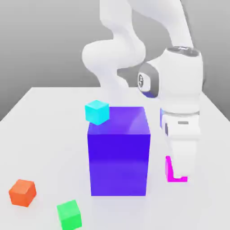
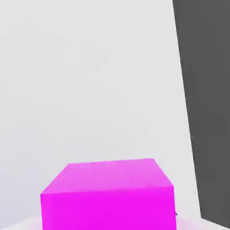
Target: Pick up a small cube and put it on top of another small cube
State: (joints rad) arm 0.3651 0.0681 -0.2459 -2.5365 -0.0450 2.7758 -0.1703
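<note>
One magenta cube (image 1: 170, 173) sits clamped in the closed gripper (image 1: 182, 173), beside the big blue-purple block (image 1: 119, 152).

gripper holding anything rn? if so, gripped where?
Yes: the gripper is shut on the magenta cube, which sits low between its fingers at the tips. The exact contact faces are hidden behind the hand.

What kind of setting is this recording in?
Most likely a bare simulated tabletop test scene, not a real room: a plain white table, flat-coloured blocks such as the big blue-purple block and green cube, and a blank grey backdrop.
</note>
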